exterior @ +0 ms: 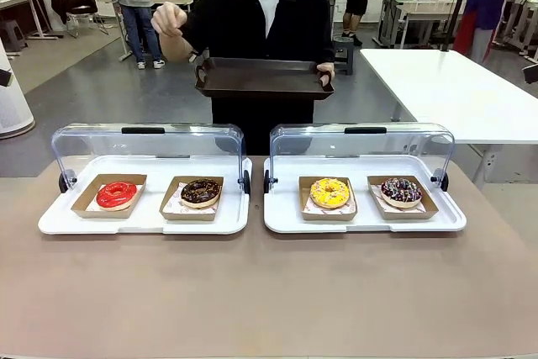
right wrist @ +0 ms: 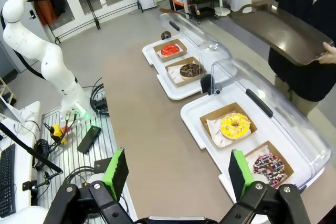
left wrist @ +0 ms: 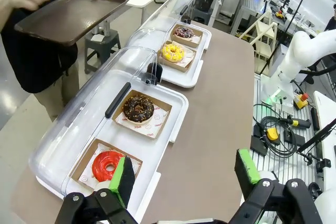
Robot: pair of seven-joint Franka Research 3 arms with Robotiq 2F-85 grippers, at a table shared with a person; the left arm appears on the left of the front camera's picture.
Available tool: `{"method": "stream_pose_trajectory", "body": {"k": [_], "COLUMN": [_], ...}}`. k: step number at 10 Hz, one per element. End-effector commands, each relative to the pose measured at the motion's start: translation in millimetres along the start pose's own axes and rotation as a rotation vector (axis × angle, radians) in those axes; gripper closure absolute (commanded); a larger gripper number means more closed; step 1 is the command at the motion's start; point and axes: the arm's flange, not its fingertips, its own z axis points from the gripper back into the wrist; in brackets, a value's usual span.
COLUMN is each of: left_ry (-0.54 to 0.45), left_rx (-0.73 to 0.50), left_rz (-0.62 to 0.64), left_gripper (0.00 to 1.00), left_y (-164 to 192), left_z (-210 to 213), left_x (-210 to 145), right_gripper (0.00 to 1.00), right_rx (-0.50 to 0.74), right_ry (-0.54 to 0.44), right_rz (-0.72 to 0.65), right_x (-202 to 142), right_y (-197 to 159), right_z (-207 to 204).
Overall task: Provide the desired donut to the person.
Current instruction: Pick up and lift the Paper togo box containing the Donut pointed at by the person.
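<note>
Four donuts lie in cardboard holders on two white trays: a red one (exterior: pixel 116 194), a chocolate one (exterior: pixel 200 192), a yellow one (exterior: pixel 329 192) and a dark sprinkled one (exterior: pixel 401 190). Nothing marks which is the desired donut. The person (exterior: pixel 265 14) stands behind the table holding a dark brown serving tray (exterior: pixel 265 77), one hand (exterior: pixel 168 18) raised. My left gripper (left wrist: pixel 185 174) hangs open above the table's near edge, well away from the red donut (left wrist: pixel 107 164). Also open and holding nothing, my right gripper (right wrist: pixel 177 172) hovers short of the yellow donut (right wrist: pixel 234 125).
Both white trays (exterior: pixel 50 223) (exterior: pixel 282 223) have clear hinged lids (exterior: pixel 147 145) (exterior: pixel 361 142) standing open at the back. The brown tabletop (exterior: pixel 269 292) in front of them is bare. A white table (exterior: pixel 454 90) stands at the back right.
</note>
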Motion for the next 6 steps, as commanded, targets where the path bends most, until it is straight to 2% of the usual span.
{"method": "stream_pose_trajectory", "body": {"k": [1,6], "left_ry": [-0.006,-0.006], "left_rx": [-0.002,-0.002], "left_rz": [0.0,0.0], "left_gripper": [0.0,0.0], "left_y": [-0.3,-0.3], "left_z": [0.5,0.5], "left_x": [-0.7,-0.7], "right_gripper": [0.0,0.0], "right_rx": [0.006,0.006], "right_ry": [-0.013,-0.013], "right_rz": [0.01,0.01], "right_x": [1.3,1.3], "right_y": [0.1,0.1], "right_z": [0.1,0.1]}}
